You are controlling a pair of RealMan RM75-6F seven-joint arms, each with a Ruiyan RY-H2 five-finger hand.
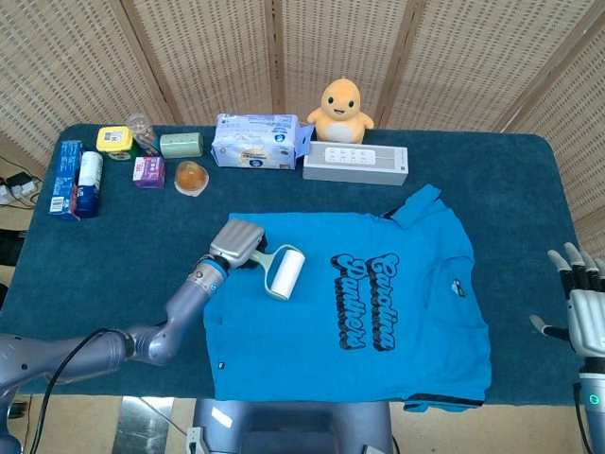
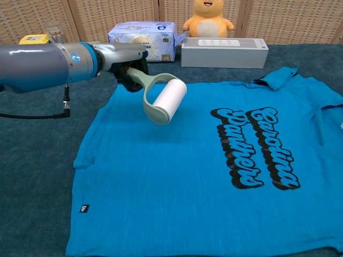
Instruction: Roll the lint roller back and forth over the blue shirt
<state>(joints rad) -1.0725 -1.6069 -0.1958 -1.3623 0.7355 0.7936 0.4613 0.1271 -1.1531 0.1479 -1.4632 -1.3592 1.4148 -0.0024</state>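
Note:
The blue shirt (image 1: 378,303) (image 2: 203,176) with black lettering lies flat on the dark blue table. My left hand (image 1: 238,243) (image 2: 126,61) grips the pale green handle of the lint roller (image 1: 286,273) (image 2: 167,100). Its white roll hangs tilted a little above the shirt's upper left part, over a faint shadow. My right hand (image 1: 579,301) shows only in the head view, at the table's right edge, off the shirt, fingers spread and holding nothing.
Along the back of the table stand a tissue pack (image 1: 257,141), a white box (image 1: 355,163), a yellow plush duck (image 1: 342,108), and several small packets and jars (image 1: 142,156) at the back left. A blue box (image 1: 66,178) lies at the far left.

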